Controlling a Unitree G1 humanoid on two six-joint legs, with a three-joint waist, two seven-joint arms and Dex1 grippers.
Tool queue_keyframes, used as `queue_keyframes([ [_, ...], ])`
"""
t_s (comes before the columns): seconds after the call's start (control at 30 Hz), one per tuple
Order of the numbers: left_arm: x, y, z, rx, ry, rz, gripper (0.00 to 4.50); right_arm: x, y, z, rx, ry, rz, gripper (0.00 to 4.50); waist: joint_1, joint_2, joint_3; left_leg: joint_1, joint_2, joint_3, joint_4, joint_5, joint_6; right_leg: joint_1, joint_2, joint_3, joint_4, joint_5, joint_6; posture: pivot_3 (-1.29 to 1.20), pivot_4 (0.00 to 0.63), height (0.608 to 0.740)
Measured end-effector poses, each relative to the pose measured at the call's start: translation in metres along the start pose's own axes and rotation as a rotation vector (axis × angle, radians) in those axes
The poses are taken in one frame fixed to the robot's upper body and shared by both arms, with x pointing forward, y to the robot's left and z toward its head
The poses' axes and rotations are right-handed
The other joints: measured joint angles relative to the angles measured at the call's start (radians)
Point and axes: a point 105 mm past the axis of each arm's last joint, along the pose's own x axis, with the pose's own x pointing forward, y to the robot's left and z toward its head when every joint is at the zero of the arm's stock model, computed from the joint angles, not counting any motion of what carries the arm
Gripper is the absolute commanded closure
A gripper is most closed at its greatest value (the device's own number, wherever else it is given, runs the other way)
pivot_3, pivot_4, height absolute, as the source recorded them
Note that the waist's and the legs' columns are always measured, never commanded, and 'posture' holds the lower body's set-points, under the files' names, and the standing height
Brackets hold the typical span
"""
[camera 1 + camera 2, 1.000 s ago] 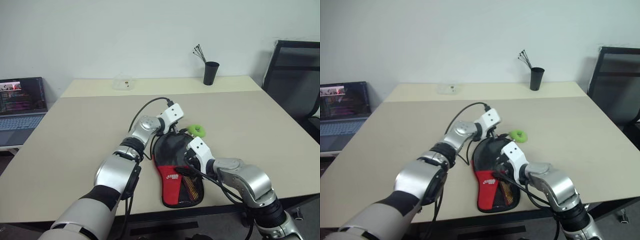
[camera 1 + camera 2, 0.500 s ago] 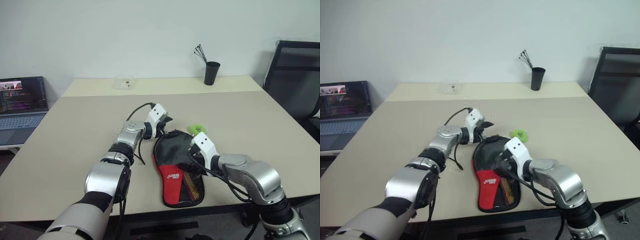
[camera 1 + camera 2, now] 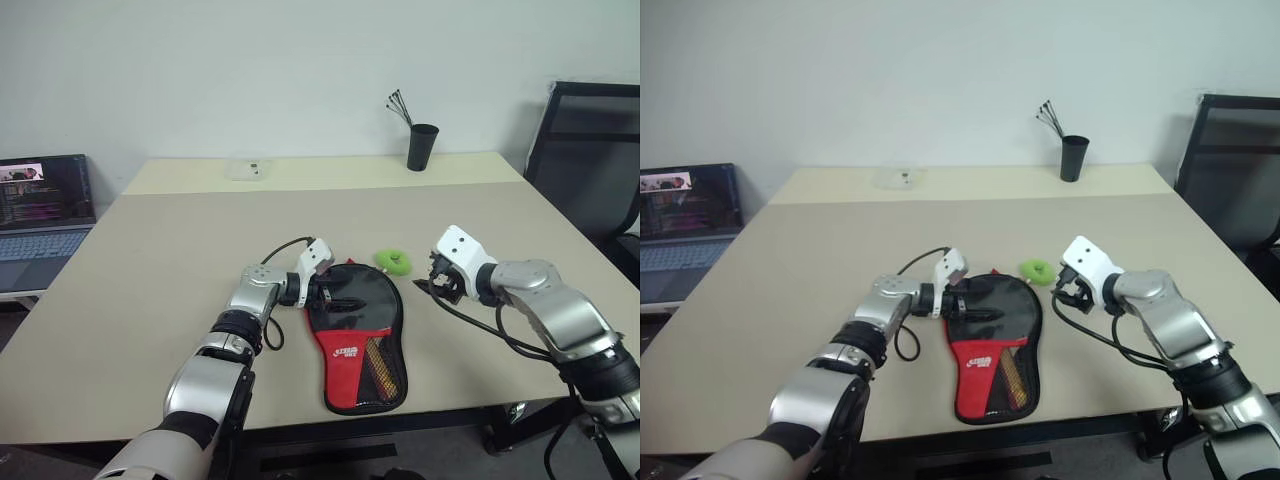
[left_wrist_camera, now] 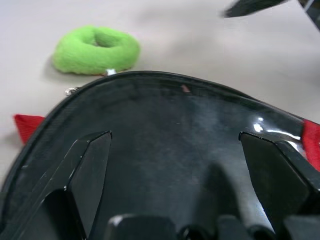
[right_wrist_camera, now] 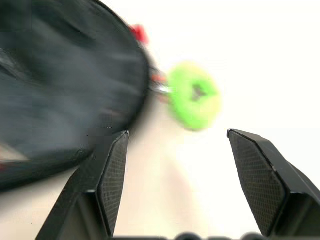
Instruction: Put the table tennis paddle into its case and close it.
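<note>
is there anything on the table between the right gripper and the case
Nothing solid blocks it. Bare table lies between the open right gripper and the case. The green ring sits just beyond that gap, near the case's far edge.

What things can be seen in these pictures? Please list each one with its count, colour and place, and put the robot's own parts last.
case: one, black and red, flat near the front middle of the table.
green ring: one, bright green, just beyond the case's round end.
cup: one, black, thin sticks in it, far side of the table.
clear box: one, transparent, far side, left of the cup.
table: one, beige.
laptop: one, dark, screen lit, left of the table.
chair: one, black, right of the table.
left gripper: one, black fingers, open, over the case's round end.
right gripper: one, black fingers, open, right of the ring.
</note>
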Motion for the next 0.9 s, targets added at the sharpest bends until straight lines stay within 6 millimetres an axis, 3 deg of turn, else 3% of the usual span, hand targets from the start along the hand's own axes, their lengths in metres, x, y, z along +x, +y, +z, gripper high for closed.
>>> queue_keyframes([
  [0.3,-0.003,-0.001,-0.003,-0.009,-0.003,0.006,0.05,0.042,-0.003,-0.016,-0.158,-0.003,-0.029,1.06,0.000,0.000,0.000,-0.001,0.000,0.000,0.000,0.000,0.000,-0.001,0.000,0.000,0.001,0.000,0.000,0.00,0.150,0.740],
  [0.6,-0.005,-0.001,-0.003,-0.008,0.001,0.011,0.05,0.064,0.008,-0.010,-0.177,-0.039,-0.010,1.06,0.001,0.000,0.000,0.000,0.001,0.000,0.000,0.000,0.000,-0.001,0.000,0.000,0.001,0.000,0.000,0.00,0.150,0.740],
  [0.87,-0.006,-0.001,-0.005,-0.009,0.011,0.010,0.05,0.077,0.005,-0.003,-0.206,-0.028,-0.029,1.06,-0.001,0.001,0.000,0.002,0.001,0.001,0.000,0.000,0.000,0.001,0.000,0.001,0.002,0.000,0.000,0.00,0.150,0.740],
  [0.9,-0.005,-0.001,-0.005,-0.009,0.013,0.009,0.02,0.079,0.005,-0.002,-0.203,-0.022,-0.032,1.25,-0.001,0.001,0.000,0.003,0.001,0.001,0.000,0.000,0.000,0.001,0.000,0.001,0.002,0.000,0.000,0.00,0.150,0.740],
])
